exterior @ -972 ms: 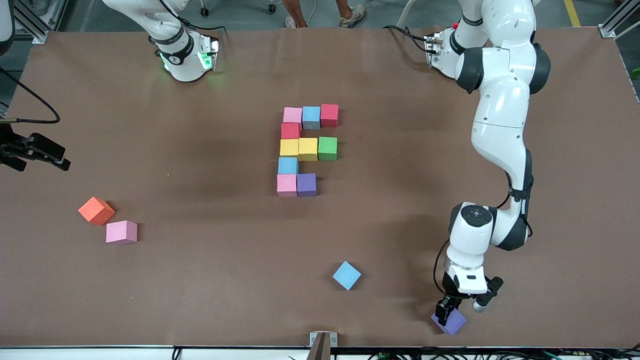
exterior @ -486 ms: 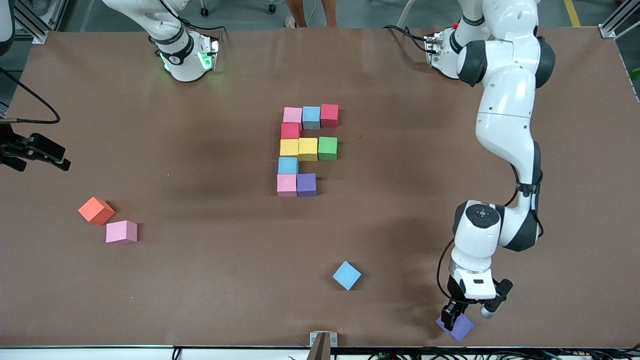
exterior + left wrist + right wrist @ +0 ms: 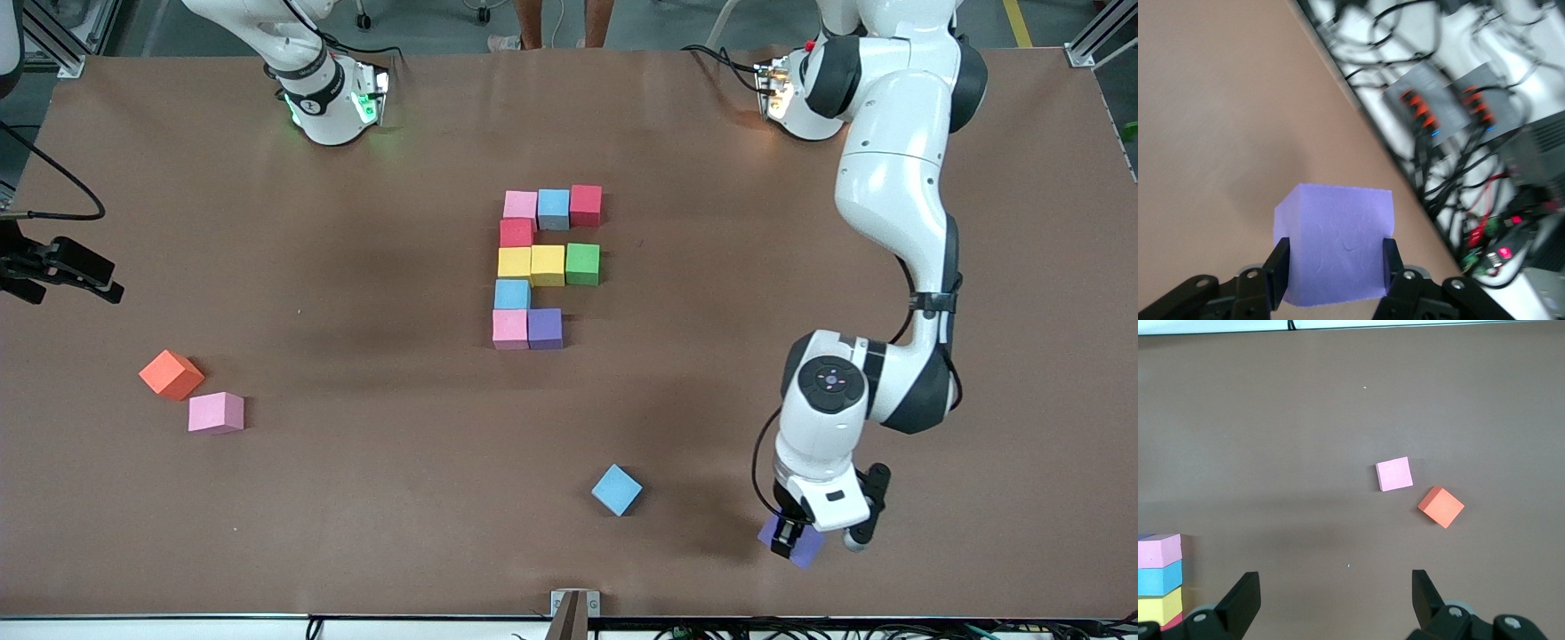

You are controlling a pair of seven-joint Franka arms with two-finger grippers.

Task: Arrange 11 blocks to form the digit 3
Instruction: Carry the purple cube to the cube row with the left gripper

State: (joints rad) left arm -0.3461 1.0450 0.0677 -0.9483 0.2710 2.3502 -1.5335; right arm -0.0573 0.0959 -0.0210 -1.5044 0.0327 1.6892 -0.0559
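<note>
Your left gripper [image 3: 787, 538] is clenched on a purple cube [image 3: 803, 548], one finger [image 3: 1278, 270] pressed to each side of it, and it hangs over the table's [image 3: 356, 498] edge closest to the front camera, toward the left arm's end. The cube has left the surface. The closest loose piece to that gripper is a light blue cube [image 3: 616, 489], lying turned at an angle on the table toward the right arm's end from it. The unfinished digit 3 [image 3: 544, 265] sits at mid-table, well apart from the gripper: a pink, blue and red row, a red single, a yellow, yellow and green row, a blue single, then a pink and a purple cube [image 3: 545, 328] side by side in the row nearest the front camera. Your right gripper [image 3: 1331, 597] waits with its fingers spread wide and nothing between them, over the right arm's end of the table; below it lie a loose pink cube [image 3: 216, 412] and an orange cube [image 3: 171, 374], close together. No brand, label or readable writing shows on any cube.
</note>
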